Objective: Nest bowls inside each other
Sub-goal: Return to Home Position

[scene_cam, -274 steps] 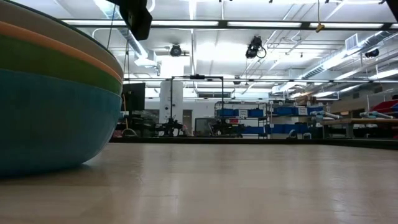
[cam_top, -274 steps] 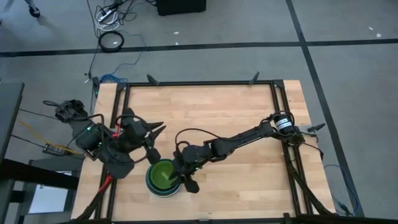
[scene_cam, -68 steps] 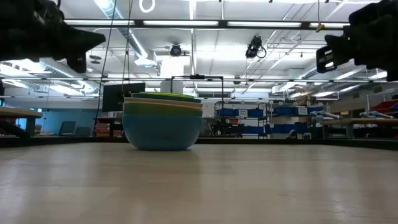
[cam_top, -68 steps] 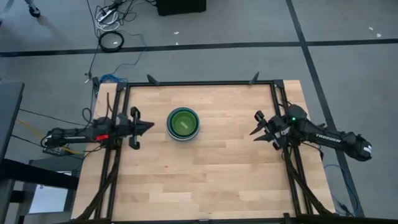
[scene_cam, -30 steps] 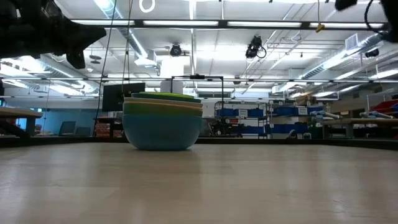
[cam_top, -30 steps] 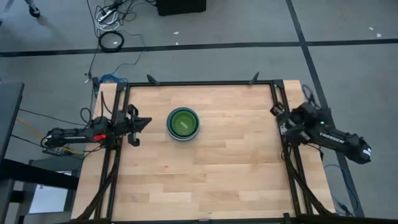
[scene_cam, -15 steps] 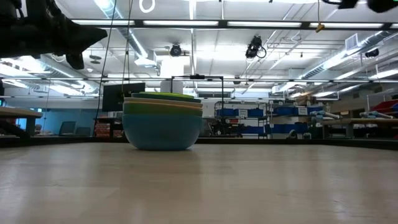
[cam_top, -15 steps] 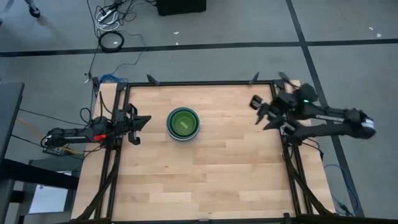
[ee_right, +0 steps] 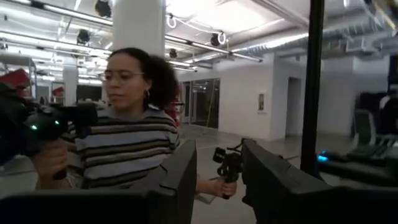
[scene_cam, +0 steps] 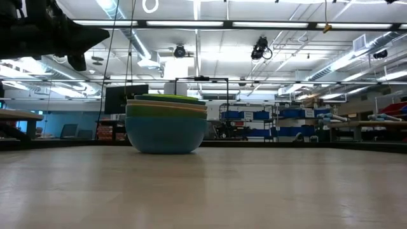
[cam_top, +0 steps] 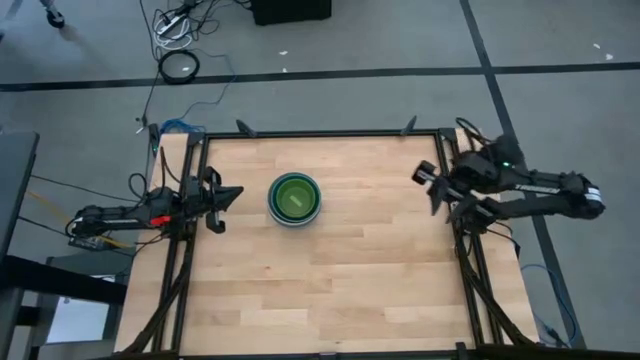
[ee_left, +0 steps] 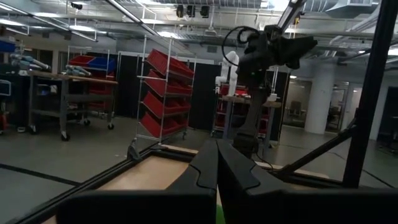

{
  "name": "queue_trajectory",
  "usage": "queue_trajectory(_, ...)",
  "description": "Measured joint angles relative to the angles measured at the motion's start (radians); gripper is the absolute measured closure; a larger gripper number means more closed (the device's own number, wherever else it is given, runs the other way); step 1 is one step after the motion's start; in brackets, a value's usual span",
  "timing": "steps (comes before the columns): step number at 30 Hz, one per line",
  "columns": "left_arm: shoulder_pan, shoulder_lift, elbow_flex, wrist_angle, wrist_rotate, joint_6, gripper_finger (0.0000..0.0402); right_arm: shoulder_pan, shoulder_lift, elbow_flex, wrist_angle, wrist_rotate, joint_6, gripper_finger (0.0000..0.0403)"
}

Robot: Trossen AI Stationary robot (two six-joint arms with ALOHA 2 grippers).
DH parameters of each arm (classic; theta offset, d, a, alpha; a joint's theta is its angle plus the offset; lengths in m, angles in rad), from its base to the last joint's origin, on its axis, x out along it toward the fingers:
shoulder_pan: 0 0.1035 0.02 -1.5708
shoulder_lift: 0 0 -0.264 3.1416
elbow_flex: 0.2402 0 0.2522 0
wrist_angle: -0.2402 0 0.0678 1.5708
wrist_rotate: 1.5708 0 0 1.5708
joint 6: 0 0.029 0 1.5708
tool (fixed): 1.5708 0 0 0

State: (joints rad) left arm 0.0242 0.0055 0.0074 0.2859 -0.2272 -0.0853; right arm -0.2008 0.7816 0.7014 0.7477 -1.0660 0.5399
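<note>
The bowls (cam_top: 294,200) stand nested in one stack at the table's far left of centre. A lime green bowl shows inside, and the teal outer bowl (scene_cam: 166,130) rests by its base on the wood. My left gripper (cam_top: 238,191) is shut and hovers left of the stack, pointing at it without touching; its fingers meet in the left wrist view (ee_left: 216,158). My right gripper (cam_top: 428,190) is open, raised high above the table's right part, and holds nothing (ee_right: 219,180).
A black frame rail (cam_top: 320,133) runs round the wooden table (cam_top: 340,280). Bare wood lies between the stack and the right arm and along the near half. Beyond the table a person (ee_right: 127,149) holds two hand controllers.
My right arm has drawn back from the stack to the table's right edge and risen. The gripper has turned away from the stack and stays open, and it has left the low view at the top. The stack has moved away from the near edge.
</note>
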Motion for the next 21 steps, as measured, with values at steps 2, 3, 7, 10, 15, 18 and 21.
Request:
queue_trajectory(2, 0.0, 0.0, 0.0, 0.0, 0.0, 0.0, 0.0394, -0.005, -0.068, -0.038, -0.002, -0.006, -0.007, 0.0282)
queue_trajectory(3, 0.0, 0.0, 0.0, 0.0, 0.0, 0.0, 0.0394, -0.007, -0.102, -0.057, -0.001, -0.01, -0.008, 0.0282)
queue_trajectory(7, 0.0, 0.0, 0.0, 0.0, 0.0, -0.001, 0.0394, -0.022, -0.248, -0.156, 0.021, -0.012, 0.011, 0.0282)
queue_trajectory(10, 0.0, 0.0, 0.0, 0.0, 0.0, -0.004, 0.0394, -0.041, -0.353, -0.24, 0.062, -0.009, 0.054, 0.0282)
queue_trajectory(15, 0.0, 0.0, 0.0, 0.001, -0.008, -0.005, 0.0394, -0.106, -0.497, -0.339, 0.13, 0.011, 0.122, 0.0282)
queue_trajectory(18, 0.0, 0.0, 0.0, 0.001, -0.011, -0.005, 0.0394, -0.144, -0.543, -0.386, 0.106, 0.021, 0.097, 0.0282)
queue_trajectory(21, 0.0, 0.0, 0.0, 0.001, -0.011, -0.005, 0.0394, -0.181, -0.561, -0.445, 0.091, 0.019, 0.062, 0.0282)
